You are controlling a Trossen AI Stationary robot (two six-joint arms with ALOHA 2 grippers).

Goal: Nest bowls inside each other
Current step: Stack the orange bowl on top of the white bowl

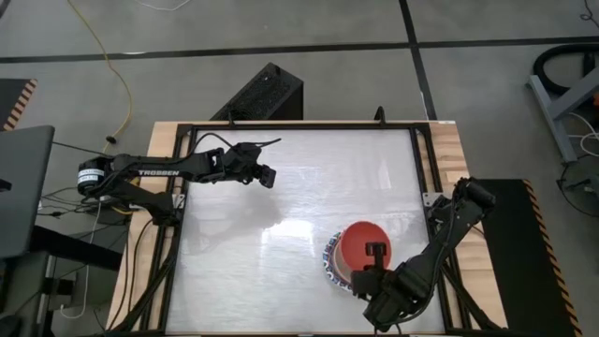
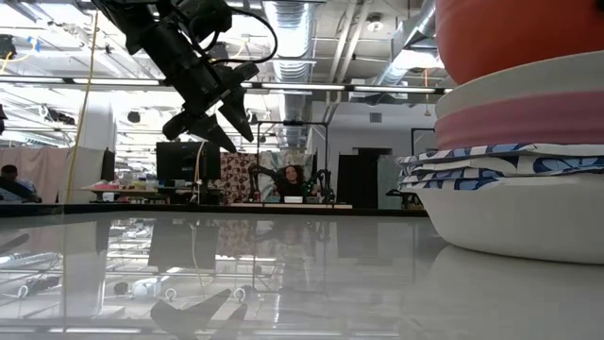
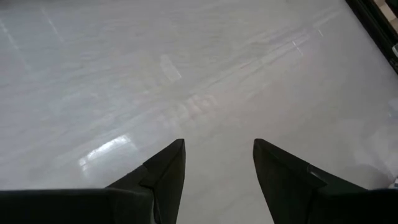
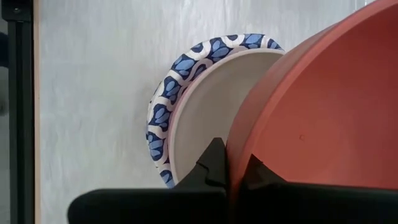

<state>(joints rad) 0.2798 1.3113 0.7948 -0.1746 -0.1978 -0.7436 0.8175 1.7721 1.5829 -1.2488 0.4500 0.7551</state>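
A stack of nested bowls (image 2: pixel 510 170) stands on the table's near right part. A white bowl is at its bottom, blue-patterned rims (image 4: pixel 163 106) and a pink one come above it, then a cream bowl. The red bowl (image 1: pixel 360 245) is on top, its base down in the cream bowl (image 4: pixel 205 112). My right gripper (image 1: pixel 374 255) is shut on the red bowl's rim. My left gripper (image 1: pixel 267 176) hangs open above the table's far left part, nothing between its fingers (image 3: pixel 168 168), and shows high up in the low view (image 2: pixel 222 113). My right gripper pinches the red bowl's rim (image 4: pixel 233 155) on the side nearest the table's near edge. One finger (image 4: pixel 255 168) is inside the bowl and the other (image 4: pixel 213 158) outside, over the cream bowl. The fingers slant down from the near right. The bowl rests on the stack.
A dark frame (image 1: pixel 430 168) borders the white tabletop (image 1: pixel 299 206), with wooden strips outside it. A black box (image 1: pixel 267 94) lies beyond the far edge. Free room spans the table's middle and left. People sit far off in the room (image 2: pixel 294 179).
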